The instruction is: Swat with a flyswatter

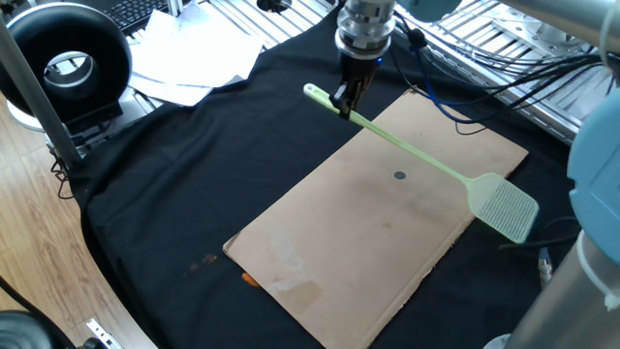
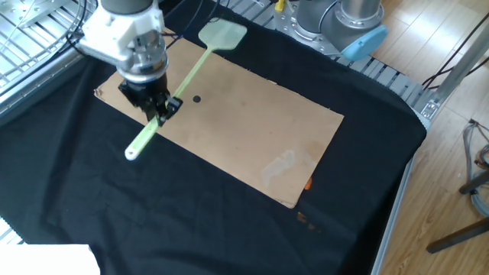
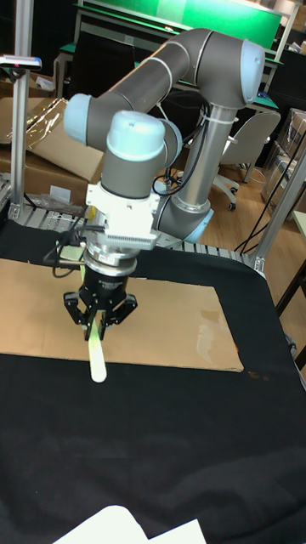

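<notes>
My gripper (image 1: 344, 102) (image 2: 160, 113) (image 3: 96, 327) is shut on the handle of the pale green flyswatter (image 1: 417, 153) (image 2: 183, 80) (image 3: 95, 355), near the handle's end. The handle runs across the cardboard sheet (image 1: 378, 223) (image 2: 237, 130) (image 3: 170, 319). The mesh head (image 1: 504, 206) (image 2: 222, 33) hangs past the sheet's far edge, over the black cloth. A small dark spot (image 1: 400, 175) (image 2: 197, 98) lies on the cardboard just beside the handle. In the tall fixed view the head is partly hidden behind my gripper.
Black cloth (image 1: 223, 165) covers the table. White papers (image 1: 194, 63) and a round black device (image 1: 68, 63) sit at one corner. Cables (image 1: 465, 87) trail by the cardboard's edge. My own arm's base (image 2: 344, 23) stands at the table's far edge.
</notes>
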`<state>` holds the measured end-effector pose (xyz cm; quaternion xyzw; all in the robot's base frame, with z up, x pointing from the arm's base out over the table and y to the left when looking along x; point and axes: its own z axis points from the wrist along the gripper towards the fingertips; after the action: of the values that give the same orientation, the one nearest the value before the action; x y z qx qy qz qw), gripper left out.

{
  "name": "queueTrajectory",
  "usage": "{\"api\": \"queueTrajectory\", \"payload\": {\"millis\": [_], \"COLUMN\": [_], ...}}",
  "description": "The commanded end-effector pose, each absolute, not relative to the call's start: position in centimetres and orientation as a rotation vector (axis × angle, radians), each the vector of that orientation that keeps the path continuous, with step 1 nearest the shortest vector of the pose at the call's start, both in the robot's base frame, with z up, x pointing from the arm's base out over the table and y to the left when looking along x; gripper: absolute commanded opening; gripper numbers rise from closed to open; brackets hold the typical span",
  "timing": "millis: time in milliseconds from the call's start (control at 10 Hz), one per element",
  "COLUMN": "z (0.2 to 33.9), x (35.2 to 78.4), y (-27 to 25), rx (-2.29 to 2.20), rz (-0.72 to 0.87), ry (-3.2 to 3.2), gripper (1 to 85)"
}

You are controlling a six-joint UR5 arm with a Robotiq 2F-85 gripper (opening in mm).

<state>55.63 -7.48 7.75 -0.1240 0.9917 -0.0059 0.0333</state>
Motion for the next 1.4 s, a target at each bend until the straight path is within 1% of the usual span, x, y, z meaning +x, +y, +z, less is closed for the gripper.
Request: {"api": "queueTrajectory", "payload": {"millis": [0, 200, 300, 500, 600, 900, 1100, 1300], "z": [8.3, 8.8, 8.8, 8.5, 8.3, 8.1, 8.1, 7.8], "x": [54.0, 50.2, 50.0, 50.3, 51.2, 55.1, 58.1, 59.8], "y": [-8.2, -10.5, -10.4, -10.7, -10.5, -6.6, -4.0, -2.4], "rx": [-0.357, -0.329, -0.320, -0.327, -0.344, -0.352, -0.383, -0.458], "rz": [0.009, 0.015, 0.046, 0.055, 0.031, 0.020, 0.024, 0.049], "ry": [3.061, 3.065, 3.053, 3.025, 3.036, 3.056, 3.039, 3.001], "gripper": [1.3, 1.3, 1.3, 1.3, 1.3, 1.3, 1.3, 1.3]}}
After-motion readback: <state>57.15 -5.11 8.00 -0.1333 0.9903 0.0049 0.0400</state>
